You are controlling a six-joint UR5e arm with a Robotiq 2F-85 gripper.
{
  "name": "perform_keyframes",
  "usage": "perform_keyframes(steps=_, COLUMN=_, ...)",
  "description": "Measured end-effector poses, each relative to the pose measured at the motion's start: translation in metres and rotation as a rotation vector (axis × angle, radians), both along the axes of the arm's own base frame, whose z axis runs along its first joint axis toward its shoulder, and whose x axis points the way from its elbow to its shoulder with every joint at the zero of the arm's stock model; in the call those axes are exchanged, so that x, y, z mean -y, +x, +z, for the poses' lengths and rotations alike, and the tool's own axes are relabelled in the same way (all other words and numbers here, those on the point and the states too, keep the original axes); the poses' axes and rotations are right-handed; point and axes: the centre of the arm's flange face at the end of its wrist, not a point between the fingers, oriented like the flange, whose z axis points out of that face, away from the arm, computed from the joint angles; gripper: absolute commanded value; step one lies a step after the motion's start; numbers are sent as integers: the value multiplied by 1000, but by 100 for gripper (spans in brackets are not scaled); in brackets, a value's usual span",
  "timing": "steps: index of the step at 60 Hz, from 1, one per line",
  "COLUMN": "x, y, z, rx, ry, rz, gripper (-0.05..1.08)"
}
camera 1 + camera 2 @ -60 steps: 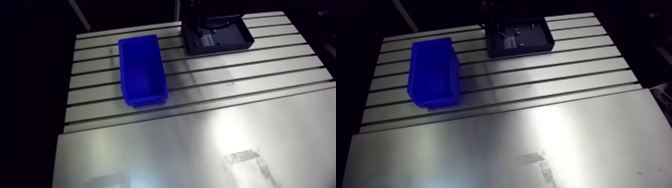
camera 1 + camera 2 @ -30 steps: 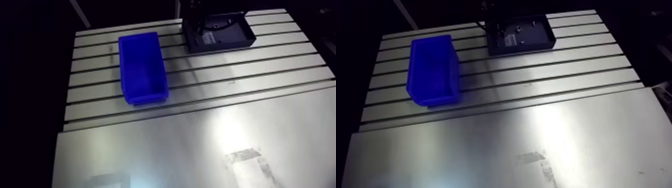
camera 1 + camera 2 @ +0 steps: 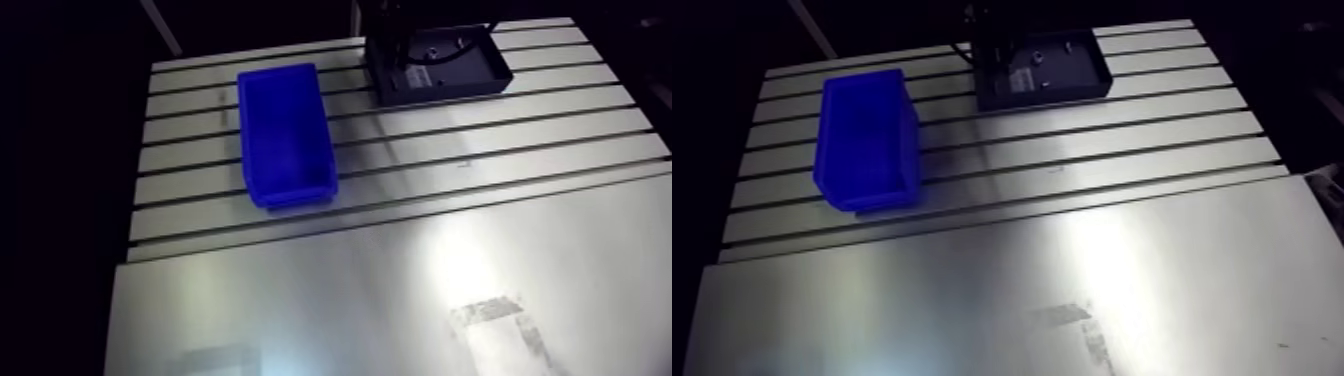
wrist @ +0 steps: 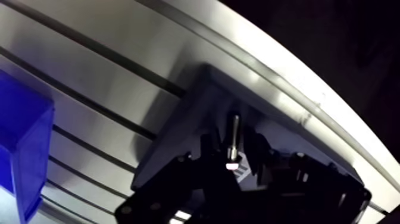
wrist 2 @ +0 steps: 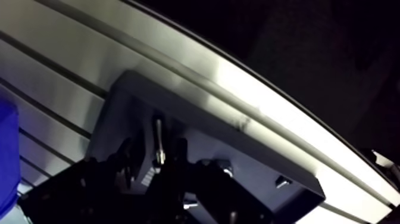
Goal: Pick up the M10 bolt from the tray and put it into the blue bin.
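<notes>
Wrist view | fingers (image 4: 257, 152) dark, apart, astride M10 bolt (image 4: 234, 138) in tray (image 4: 178, 137) | blue bin (image 4: 24, 149) cut off

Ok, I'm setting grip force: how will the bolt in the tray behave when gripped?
The bolt looks like rigid metal, so it likely won't flex. Its round, shiny shank may slip or roll on the tray floor if nudged.

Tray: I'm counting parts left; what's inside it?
In the tray, a bolt lies between the open jaws, three small pieces off to one side. The jaws hide part of its floor.
</notes>
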Motion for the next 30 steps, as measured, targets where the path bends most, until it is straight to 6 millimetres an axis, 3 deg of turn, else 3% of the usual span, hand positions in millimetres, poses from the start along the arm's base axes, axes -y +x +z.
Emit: perform_keyframes(steps=30, x=0, y=0, z=-1, rx=0, ry=0, rz=1, gripper=70)
